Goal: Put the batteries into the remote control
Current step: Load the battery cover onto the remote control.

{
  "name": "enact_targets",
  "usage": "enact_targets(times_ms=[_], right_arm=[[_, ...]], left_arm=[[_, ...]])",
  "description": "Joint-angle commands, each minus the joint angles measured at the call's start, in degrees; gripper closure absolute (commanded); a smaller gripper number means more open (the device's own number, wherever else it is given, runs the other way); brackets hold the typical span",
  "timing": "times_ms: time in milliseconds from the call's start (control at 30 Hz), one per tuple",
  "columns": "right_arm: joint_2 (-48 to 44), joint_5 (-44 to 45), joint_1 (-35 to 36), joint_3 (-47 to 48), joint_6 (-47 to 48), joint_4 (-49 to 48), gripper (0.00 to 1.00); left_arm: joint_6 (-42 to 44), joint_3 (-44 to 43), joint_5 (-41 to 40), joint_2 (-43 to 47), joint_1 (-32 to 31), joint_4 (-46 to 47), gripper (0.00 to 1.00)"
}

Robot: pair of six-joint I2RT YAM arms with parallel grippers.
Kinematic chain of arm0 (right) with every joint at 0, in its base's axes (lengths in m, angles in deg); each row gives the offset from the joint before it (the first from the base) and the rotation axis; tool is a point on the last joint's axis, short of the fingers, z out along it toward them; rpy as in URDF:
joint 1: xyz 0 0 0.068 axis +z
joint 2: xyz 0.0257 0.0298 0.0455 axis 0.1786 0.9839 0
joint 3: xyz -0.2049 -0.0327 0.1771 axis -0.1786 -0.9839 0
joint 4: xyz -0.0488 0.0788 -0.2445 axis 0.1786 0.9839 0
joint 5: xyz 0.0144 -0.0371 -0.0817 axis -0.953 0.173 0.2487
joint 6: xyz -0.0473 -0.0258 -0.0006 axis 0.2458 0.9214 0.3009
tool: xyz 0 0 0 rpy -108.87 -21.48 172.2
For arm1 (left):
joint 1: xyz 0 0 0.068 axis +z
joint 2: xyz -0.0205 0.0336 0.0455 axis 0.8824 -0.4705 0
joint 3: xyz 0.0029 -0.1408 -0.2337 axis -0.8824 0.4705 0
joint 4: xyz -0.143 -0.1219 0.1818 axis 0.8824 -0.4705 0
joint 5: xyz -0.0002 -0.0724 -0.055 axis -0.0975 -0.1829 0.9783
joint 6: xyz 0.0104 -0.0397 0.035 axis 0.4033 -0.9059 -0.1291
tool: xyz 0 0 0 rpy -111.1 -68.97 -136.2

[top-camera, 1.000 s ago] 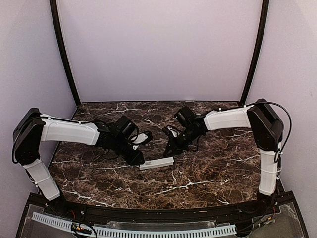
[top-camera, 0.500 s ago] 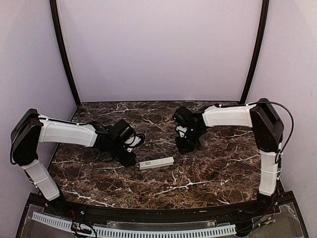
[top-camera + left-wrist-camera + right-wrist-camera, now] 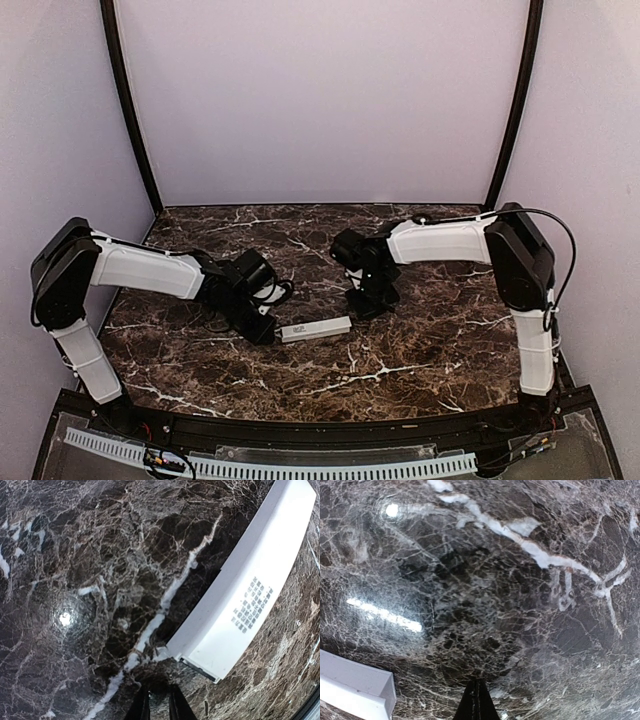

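Observation:
The remote control (image 3: 316, 328) is a white bar lying flat on the marble table near the middle front. Its top face carries small dark print. In the left wrist view (image 3: 245, 590) its near end shows a dark slit, and no metal contacts show. My left gripper (image 3: 264, 329) is low over the table just off the bar's left end. Its fingers (image 3: 144, 707) stand a narrow gap apart with only marble between them. My right gripper (image 3: 363, 304) is shut and empty (image 3: 476, 702), just behind the bar's right end (image 3: 355, 690). No batteries are in view.
The dark marble table (image 3: 430, 340) is enclosed by pale walls at the back and both sides, with black corner posts (image 3: 130, 110). A black rail runs along the front edge (image 3: 320, 430).
My right arm has swung left and its gripper has turned down toward the table behind the bar. My left gripper has slid slightly forward and left by the bar's end. The bar has not moved.

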Motion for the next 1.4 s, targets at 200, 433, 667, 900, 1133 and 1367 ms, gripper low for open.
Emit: enact_targets(times_ms=[200,433,667,900,1133,1367], right_arm=[[3.09,1.79,2.58,1.94,-0.46,4.01,1.0],[6.75,0.01,5.75,7.05,-0.55,5.05,1.0],[9.38,-1.19,7.45,12.48,-0.77,5.26,1.0],[7.27,-0.36,6.03,10.36,-0.33,4.84,1.0],[-1.77,0.32,2.61,4.73,7.58,1.08,1.0],[-10.1,-8.09,4.64,2.47,33.83,-8.95,0.48]], left_arm=[[-0.41,1.02,2.09,-0.73,0.16,0.51,0.86],[-0.21,0.69,2.93,-1.36,0.16,1.0,0.86],[0.25,0.27,3.67,-1.62,0.16,1.13,0.86],[0.37,0.31,3.44,-1.31,0.16,0.94,0.87],[0.58,-0.4,-0.46,1.14,0.29,-1.44,0.87],[0.13,-1.62,-5.52,8.68,4.76,-2.73,0.8]])
